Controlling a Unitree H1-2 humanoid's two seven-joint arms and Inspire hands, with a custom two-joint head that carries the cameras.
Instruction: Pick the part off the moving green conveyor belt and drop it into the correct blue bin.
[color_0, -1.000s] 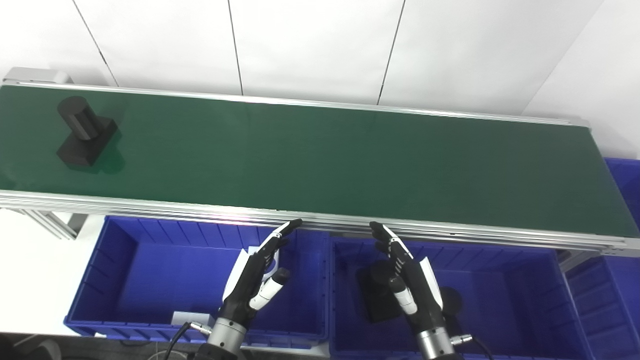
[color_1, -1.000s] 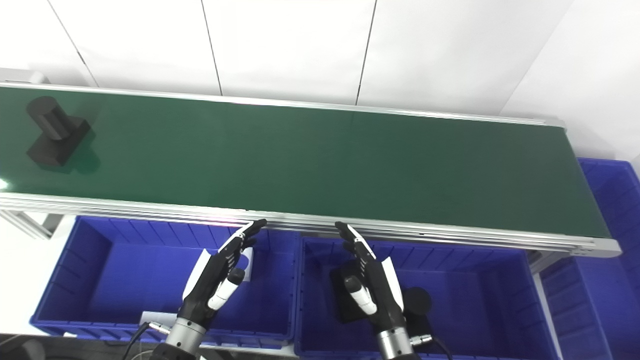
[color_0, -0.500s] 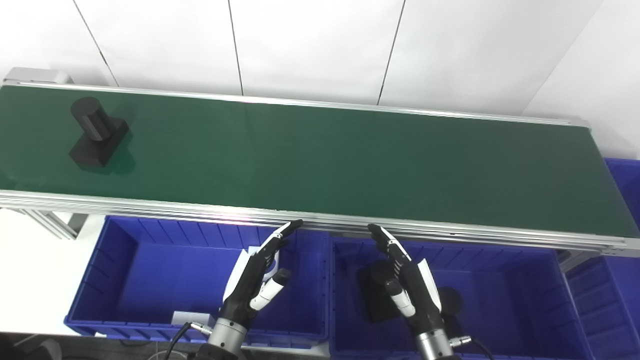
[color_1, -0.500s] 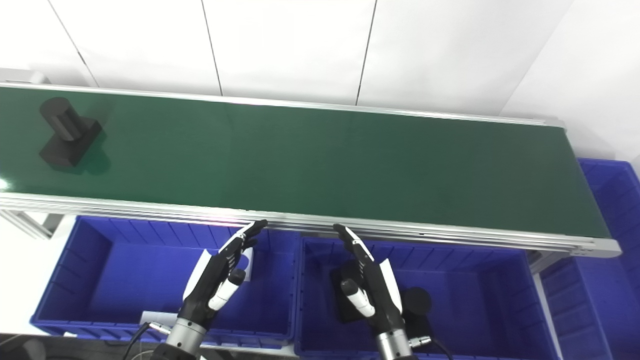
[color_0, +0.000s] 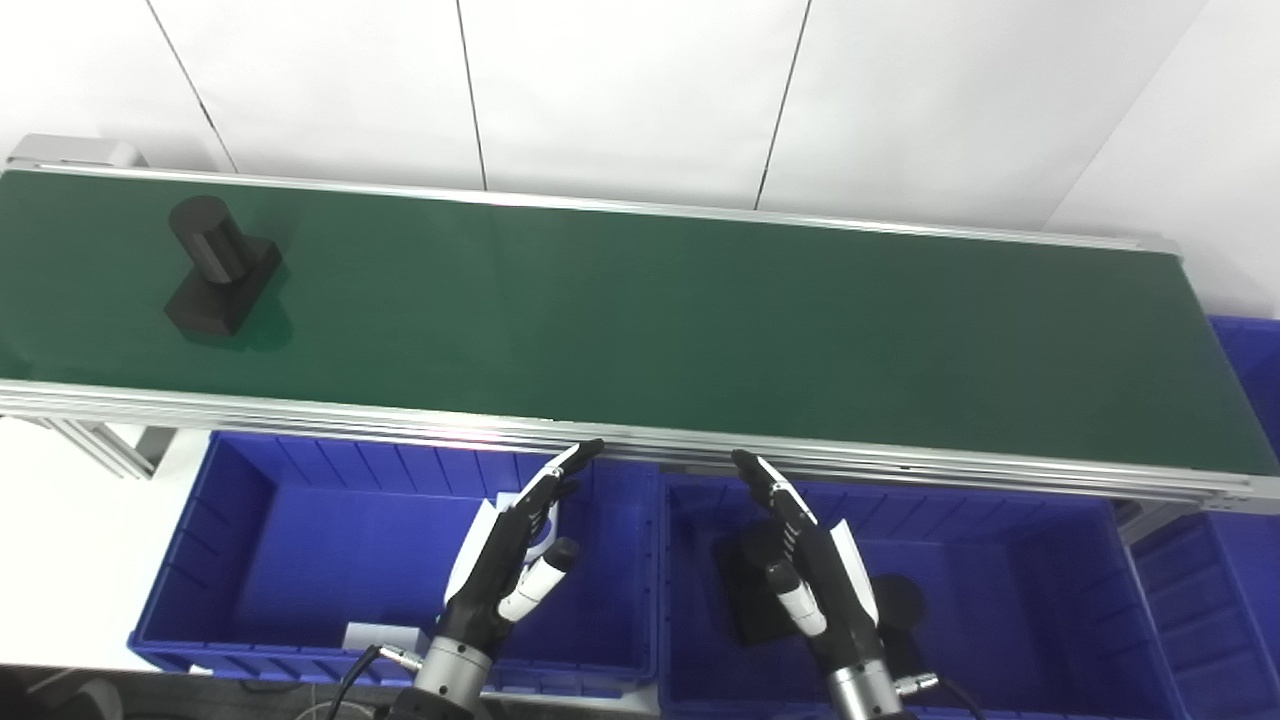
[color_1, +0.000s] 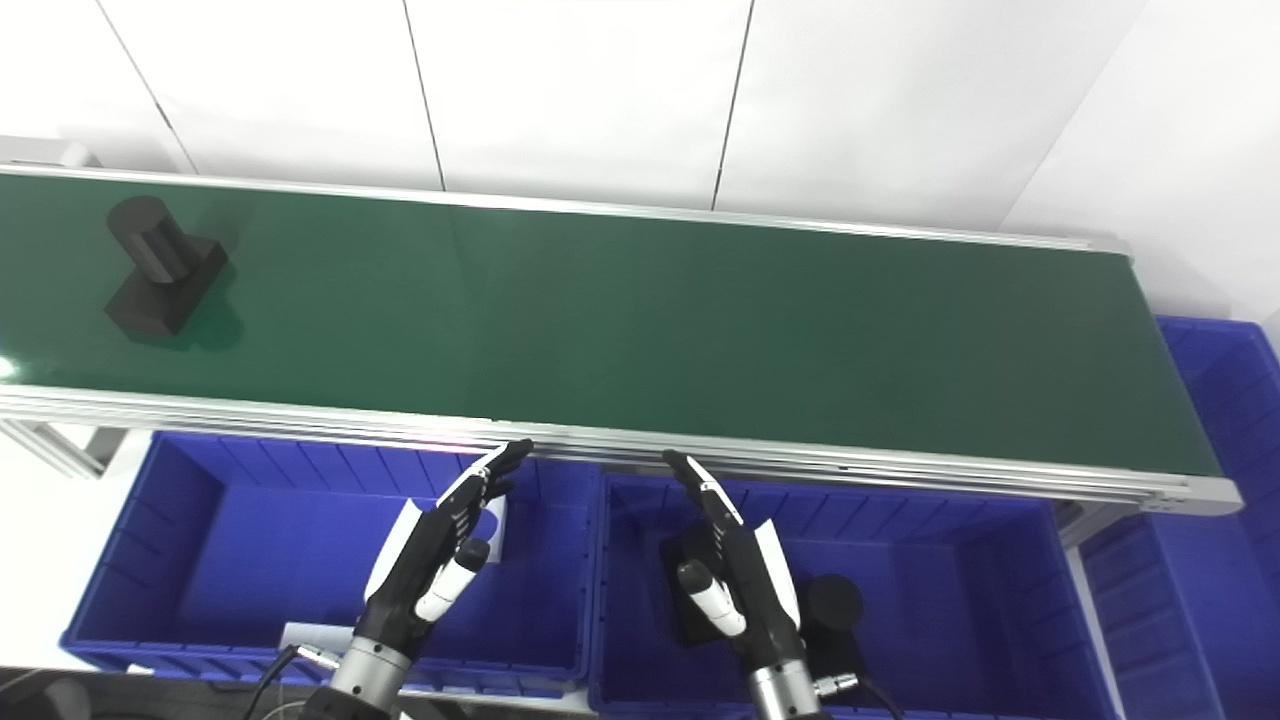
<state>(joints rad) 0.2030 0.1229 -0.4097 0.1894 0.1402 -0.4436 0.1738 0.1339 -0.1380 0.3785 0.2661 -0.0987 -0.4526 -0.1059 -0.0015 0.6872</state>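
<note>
A black part (color_0: 222, 267), a cylinder on a square base, rides the green conveyor belt (color_0: 640, 310) at its far left. My left hand (color_0: 510, 560) is open and empty, fingers straight, above the left blue bin (color_0: 260, 540). My right hand (color_0: 810, 570) is open and empty above the middle blue bin (color_0: 1020, 590), which holds black parts (color_0: 745, 590), partly hidden by the hand. Both hands are in front of the belt's near rail, far from the part.
White parts (color_0: 385, 633) lie in the left bin, one partly hidden behind my left hand. A third blue bin (color_0: 1240, 560) sits at the right end of the belt. The belt's aluminium frame (color_0: 300, 415) runs along the near edge. A white wall stands behind.
The black part has ridden the belt to the right. My right hand has drifted slightly left and down. My left hand has not moved.
</note>
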